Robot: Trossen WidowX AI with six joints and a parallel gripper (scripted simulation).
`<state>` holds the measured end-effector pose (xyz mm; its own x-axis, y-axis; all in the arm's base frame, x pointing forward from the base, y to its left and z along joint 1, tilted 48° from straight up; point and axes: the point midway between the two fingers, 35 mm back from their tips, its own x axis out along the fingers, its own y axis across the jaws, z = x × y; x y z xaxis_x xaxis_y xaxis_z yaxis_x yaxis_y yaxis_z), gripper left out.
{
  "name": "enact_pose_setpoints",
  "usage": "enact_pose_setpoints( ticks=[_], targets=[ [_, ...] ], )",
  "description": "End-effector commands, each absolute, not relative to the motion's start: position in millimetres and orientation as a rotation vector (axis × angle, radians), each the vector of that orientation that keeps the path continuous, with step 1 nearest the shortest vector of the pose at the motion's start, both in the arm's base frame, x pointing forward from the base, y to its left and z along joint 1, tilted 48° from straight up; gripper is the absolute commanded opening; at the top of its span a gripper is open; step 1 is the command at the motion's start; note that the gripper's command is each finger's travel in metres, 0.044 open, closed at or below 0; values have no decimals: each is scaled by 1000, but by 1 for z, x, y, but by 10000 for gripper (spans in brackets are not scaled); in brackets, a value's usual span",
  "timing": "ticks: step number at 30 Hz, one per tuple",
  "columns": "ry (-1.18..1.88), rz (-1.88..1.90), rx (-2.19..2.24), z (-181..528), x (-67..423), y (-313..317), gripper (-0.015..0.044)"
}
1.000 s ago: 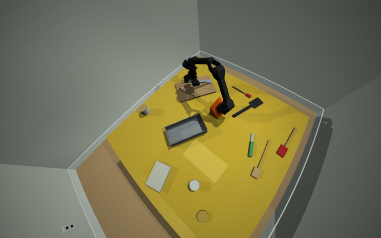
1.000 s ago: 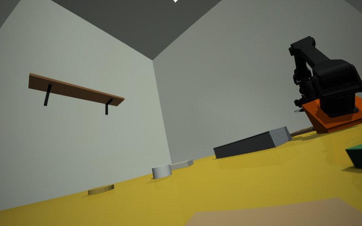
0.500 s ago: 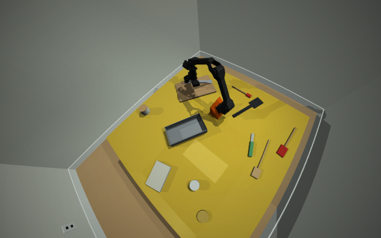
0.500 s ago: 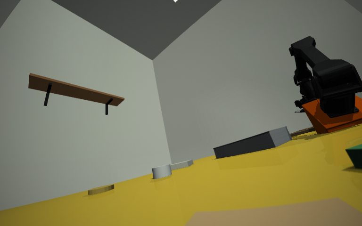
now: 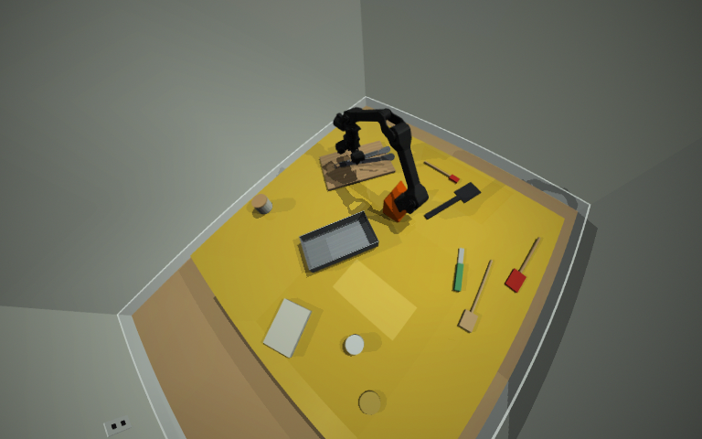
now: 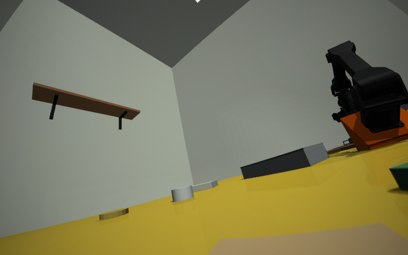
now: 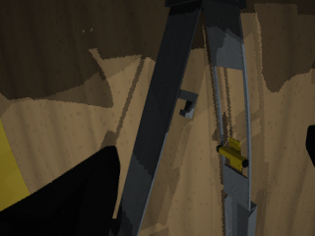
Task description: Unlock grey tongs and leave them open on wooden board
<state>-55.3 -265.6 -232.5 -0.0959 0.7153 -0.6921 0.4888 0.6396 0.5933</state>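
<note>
one arm arched over the wooden board point(image 5: 372, 173), gripper point(image 5: 351, 157) wide apart above the grey tongs point(image 5: 373, 155).

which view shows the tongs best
The wrist view: the grey tongs fill it, arms spread on the wooden board. The top view shows them small under the open claw; the exterior view hides them.

grey walls w/ a brown wall shelf point(image 6: 85, 102) on black brackets, dark ceiling, wall socket point(image 5: 117, 425) low down.

There were three paddle-ended spatulas — black point(image 5: 453, 198), red point(image 5: 520, 269) and tan point(image 5: 474, 301) — two flat discs, one tin point(image 5: 338, 240).
</note>
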Motion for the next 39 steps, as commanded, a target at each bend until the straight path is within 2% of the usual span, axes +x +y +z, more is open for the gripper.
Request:
enact_pose_setpoints(
  ticks=[1,6,16,24,32,39],
  targets=[
    [1748,253,979,-232,-55,-266,440],
    [1747,255,977,-199,-39,-271,440],
    [1745,270,978,-72,27,-252,440],
    [1745,271,979,-66,30,-249,440],
    [1747,269,966,-38,32,-282,440],
    [1747,269,965,-36,32,-283,440]
  ],
)
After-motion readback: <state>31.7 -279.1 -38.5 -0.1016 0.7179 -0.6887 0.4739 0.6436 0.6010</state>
